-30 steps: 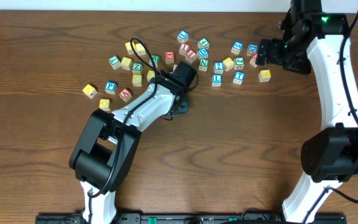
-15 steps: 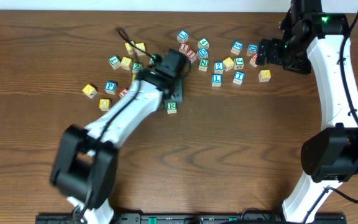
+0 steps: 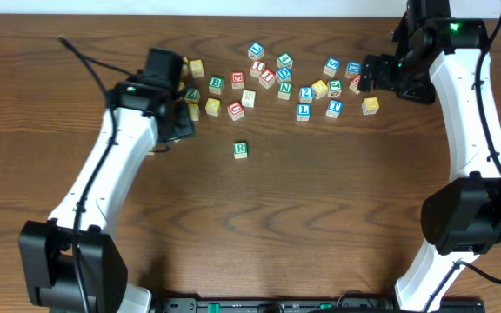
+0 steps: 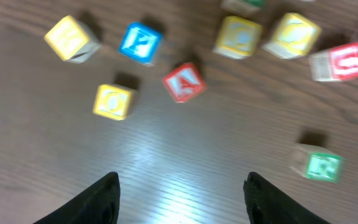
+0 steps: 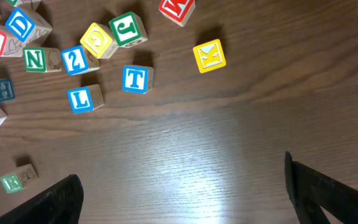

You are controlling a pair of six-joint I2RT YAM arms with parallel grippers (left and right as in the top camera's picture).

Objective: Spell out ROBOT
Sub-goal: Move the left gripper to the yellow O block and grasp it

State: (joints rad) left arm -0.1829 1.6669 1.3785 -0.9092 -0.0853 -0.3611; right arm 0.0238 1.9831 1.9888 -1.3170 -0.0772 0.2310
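Note:
A green R block (image 3: 240, 149) stands alone on the wood table, in front of the scattered letter blocks (image 3: 268, 78). It also shows in the left wrist view (image 4: 321, 165) and the right wrist view (image 5: 11, 181). My left gripper (image 3: 174, 122) is open and empty, left of the R block and above the left blocks. In its wrist view (image 4: 179, 186) a yellow O block (image 4: 112, 101), a red A block (image 4: 183, 81) and a blue block (image 4: 140, 42) lie ahead. My right gripper (image 3: 368, 76) hangs open and empty (image 5: 182, 193) over the right blocks, with a blue T block (image 5: 135, 79) ahead.
A blue L block (image 5: 79, 99), a yellow K block (image 5: 209, 55) and a green N block (image 5: 35, 60) lie near the T. Several more blocks spread along the back of the table (image 3: 320, 217). Bare wood lies in front of the R block.
My left arm has left the green R block standing on the table and swung back and to the left, over the left-hand blocks. The right arm has not moved.

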